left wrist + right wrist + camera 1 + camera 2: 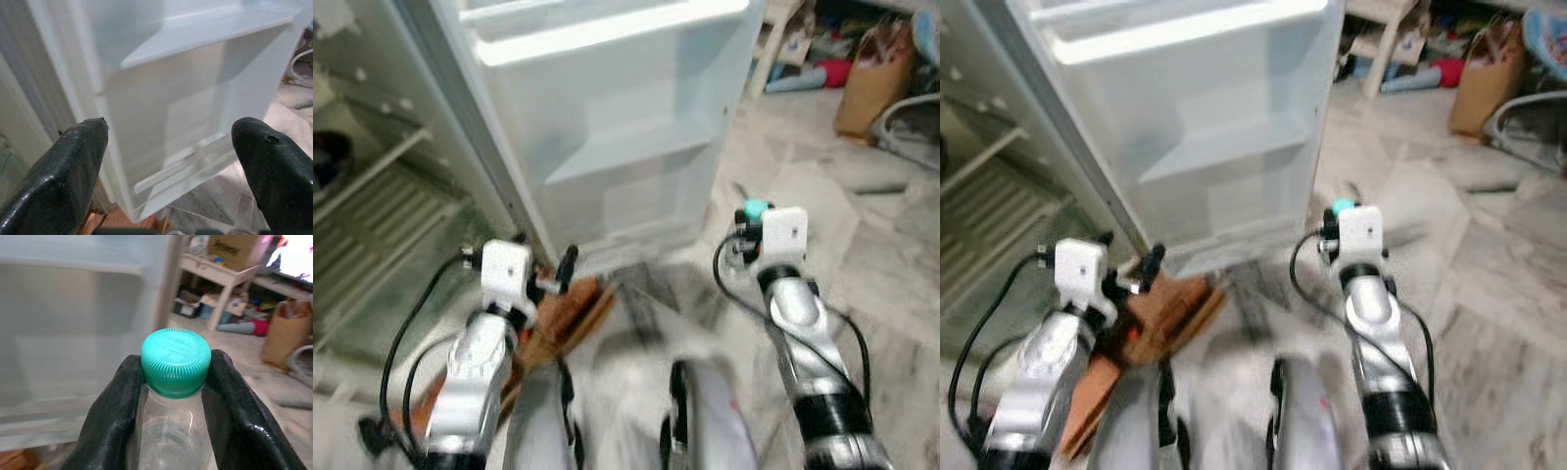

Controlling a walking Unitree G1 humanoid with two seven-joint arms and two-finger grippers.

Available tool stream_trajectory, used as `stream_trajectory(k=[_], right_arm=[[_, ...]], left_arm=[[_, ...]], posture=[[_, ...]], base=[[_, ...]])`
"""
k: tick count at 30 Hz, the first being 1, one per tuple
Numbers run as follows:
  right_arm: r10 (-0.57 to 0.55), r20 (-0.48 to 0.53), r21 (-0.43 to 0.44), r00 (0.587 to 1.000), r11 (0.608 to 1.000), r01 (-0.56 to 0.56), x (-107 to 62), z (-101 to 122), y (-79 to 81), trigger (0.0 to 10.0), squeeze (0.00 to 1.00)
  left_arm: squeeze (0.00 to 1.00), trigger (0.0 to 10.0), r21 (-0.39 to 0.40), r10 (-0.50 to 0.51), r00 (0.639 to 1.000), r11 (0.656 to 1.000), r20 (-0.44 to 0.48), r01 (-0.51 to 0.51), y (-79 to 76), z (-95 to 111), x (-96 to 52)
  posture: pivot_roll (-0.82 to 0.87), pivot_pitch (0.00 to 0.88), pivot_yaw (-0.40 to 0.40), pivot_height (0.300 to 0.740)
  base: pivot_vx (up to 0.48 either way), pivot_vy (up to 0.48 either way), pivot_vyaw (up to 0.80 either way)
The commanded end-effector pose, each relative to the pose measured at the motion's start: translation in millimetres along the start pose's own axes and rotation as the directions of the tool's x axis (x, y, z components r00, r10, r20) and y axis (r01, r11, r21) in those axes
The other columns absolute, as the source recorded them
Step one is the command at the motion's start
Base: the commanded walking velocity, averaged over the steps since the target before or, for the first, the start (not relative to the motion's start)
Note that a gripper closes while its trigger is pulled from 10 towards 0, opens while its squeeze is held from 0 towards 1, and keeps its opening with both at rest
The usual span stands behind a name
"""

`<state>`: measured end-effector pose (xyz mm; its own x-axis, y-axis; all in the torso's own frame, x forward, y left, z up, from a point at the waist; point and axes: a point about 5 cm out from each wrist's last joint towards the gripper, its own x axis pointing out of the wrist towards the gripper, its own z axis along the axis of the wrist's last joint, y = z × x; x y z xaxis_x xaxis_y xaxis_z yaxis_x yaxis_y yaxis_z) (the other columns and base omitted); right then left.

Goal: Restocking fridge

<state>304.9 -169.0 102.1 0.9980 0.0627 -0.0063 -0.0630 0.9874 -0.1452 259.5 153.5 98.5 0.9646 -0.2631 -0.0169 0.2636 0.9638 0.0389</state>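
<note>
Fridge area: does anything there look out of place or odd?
Flattened brown cardboard lies on the floor at the foot of the open fridge door, near the left pincer; odd there. The door shelves look bare. The bottle in the right pincer is capped and upright.

Floor: pale marble-look tiles (881, 284), grey veining, blurred.
Far right: brown paper bag (873, 83) standing on floor.
Behind: white shelf unit (222, 276) with clutter beneath; cardboard box (234, 245) on top.
Near left, low: brown cardboard (1170, 313) lying flat.
Light: bright, even.
</note>
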Motion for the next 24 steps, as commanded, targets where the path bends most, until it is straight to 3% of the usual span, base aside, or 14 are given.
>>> stream_trajectory(k=[1, 6, 24], right_arm=[[0.071, 0.024, 0.039, 0.997, 0.997, -0.072, -0.1, 5.1, 12.8, 10.0, 0.0], [0.118, 0.037, 0.049, 0.992, 0.992, -0.12, -0.8, 7.1, 17.5, 10.0, 0.0], [0.232, 0.074, 0.05, 0.97, 0.97, -0.236, -5.4, 12.1, 27.6, 10.0, 0.0]], left_arm=[[0.0, 10.0, 0.003, 0.017, 1.0, 1.0, -0.017, -0.017, 4.0, -2.5, -3.7], [0.0, 10.0, 0.001, 0.019, 1.0, 1.0, -0.018, -0.019, 3.5, -3.0, -3.8], [0.0, 10.0, -0.004, 0.017, 1.0, 1.0, -0.016, -0.017, 1.6, -3.3, -2.5]], posture=[[0.0, 0.139, 0.017, 0.612], [0.0, 0.14, 0.013, 0.612], [-0.01, 0.141, 0.011, 0.612]], base=[[0.24, 0.0, 0.0], [0.144, 0.0, 0.0], [0.351, 0.0, 0.0]])
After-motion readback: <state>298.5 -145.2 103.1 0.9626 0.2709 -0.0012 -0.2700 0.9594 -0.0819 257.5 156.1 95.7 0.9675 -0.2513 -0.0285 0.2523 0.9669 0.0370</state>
